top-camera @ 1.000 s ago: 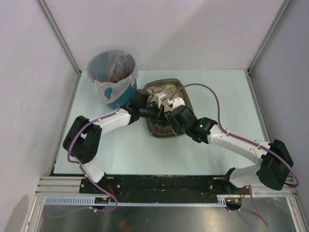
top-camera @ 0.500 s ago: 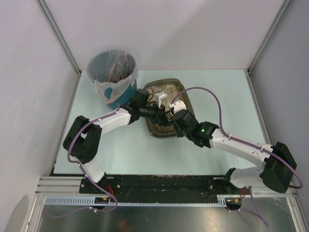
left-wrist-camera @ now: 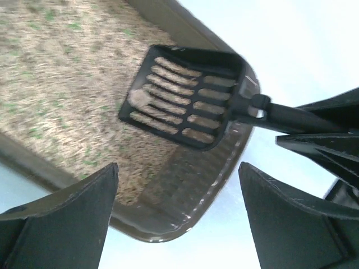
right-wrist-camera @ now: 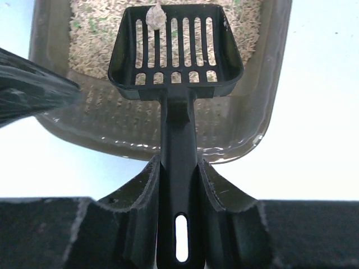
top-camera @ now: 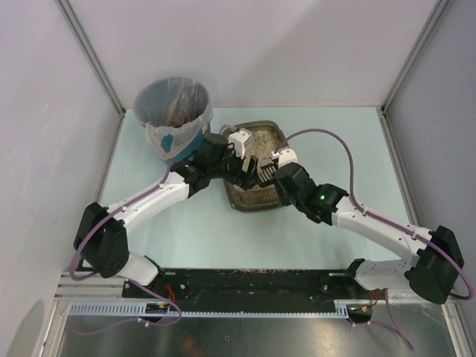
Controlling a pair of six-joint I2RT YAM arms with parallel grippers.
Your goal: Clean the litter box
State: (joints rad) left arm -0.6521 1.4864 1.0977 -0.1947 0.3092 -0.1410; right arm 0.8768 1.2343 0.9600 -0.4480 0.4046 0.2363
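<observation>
The left arm [top-camera: 141, 204] has lifted a little since a second ago, and its jaws, shut then, now stand wide apart. The right arm [top-camera: 379, 223] has moved slightly to the right, and its jaws have closed.

The litter box [top-camera: 249, 207] lies toward the far middle of the table, just to the right of the teal bin [top-camera: 184, 145], with both grippers above it. Beige granules [left-wrist-camera: 56, 84] cover the far part of its floor, and the near end shows bare ribbed plastic. I'd judge the tray stiff and light in itself, but weighted by loose litter that will shift if it is tipped. It also looks apt to slide on the smooth top. The raised rim at a short end or a corner looks the place to take hold, keeping it level.

Over it hangs a black slotted scoop [right-wrist-camera: 178, 129], with a pale clump [right-wrist-camera: 156, 17] resting at the far edge of its head. The right gripper [right-wrist-camera: 178, 168] is clamped on the scoop's handle, one finger on each side. The left gripper [left-wrist-camera: 178, 168] holds nothing. Its fingers [left-wrist-camera: 61, 218] are spread, with the tray's corner below and between them.

The bin has a clear liner [top-camera: 160, 134] folded over its rim and brownish stuff inside. The table is a pale blue-green sheet with plain white panels [top-camera: 260, 44] on three sides, metal posts [top-camera: 89, 56] in the corners, and a black rail [top-camera: 253, 281] along the near edge.
</observation>
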